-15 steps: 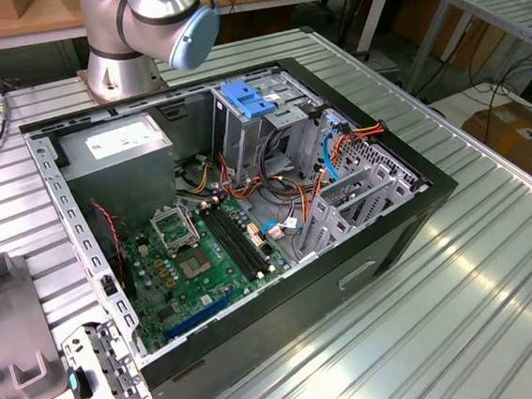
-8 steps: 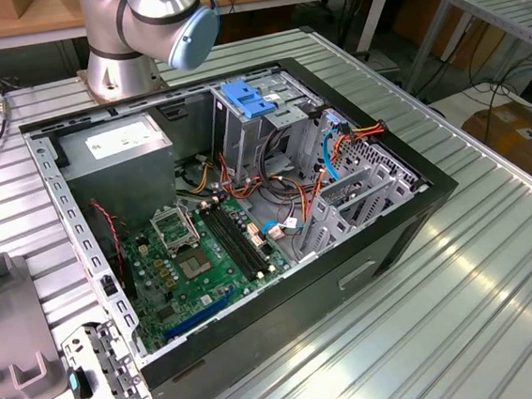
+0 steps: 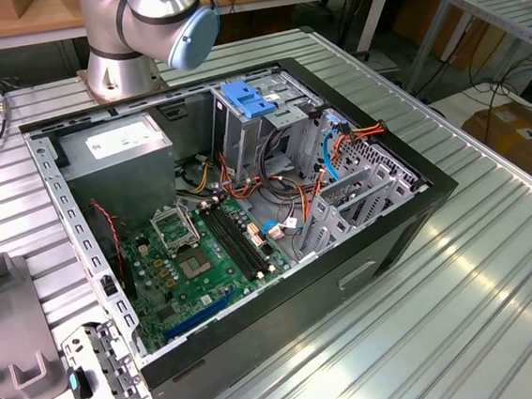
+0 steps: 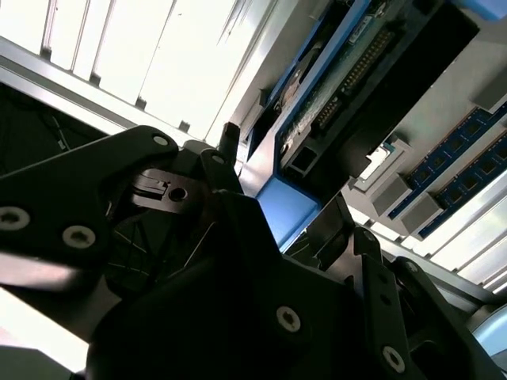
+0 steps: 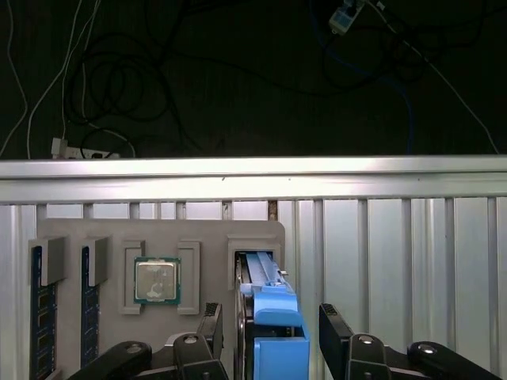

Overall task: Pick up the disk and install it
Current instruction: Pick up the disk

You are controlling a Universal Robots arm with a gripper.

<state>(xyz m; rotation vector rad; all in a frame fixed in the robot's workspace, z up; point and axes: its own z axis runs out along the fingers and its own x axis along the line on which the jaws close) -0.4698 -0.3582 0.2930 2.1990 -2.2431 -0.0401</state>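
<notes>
The disk point(image 5: 273, 317) stands on edge in a slot of the grey holder tray point(image 5: 206, 233), its blue side rail facing the camera. In the second wrist view the disk point(image 4: 333, 87) shows its green board and connector beside a blue end piece. My gripper point(image 5: 271, 336) straddles the disk, one black finger on each side with a small gap to the blue rail, so it looks open. One fingertip point(image 4: 228, 146) sits close to the disk's edge. The open computer case point(image 3: 249, 220) lies on the table, with its drive cage point(image 3: 273, 123) under a light-blue latch point(image 3: 247, 98).
The tray also holds a processor chip point(image 5: 156, 279) and upright memory sticks point(image 5: 41, 317). The tray point(image 3: 7, 347) lies at the exterior view's left, beside the case. Inside the case are a power supply point(image 3: 119, 143), a motherboard point(image 3: 205, 252) and loose cables point(image 3: 336, 145). The arm's base point(image 3: 120, 53) stands behind.
</notes>
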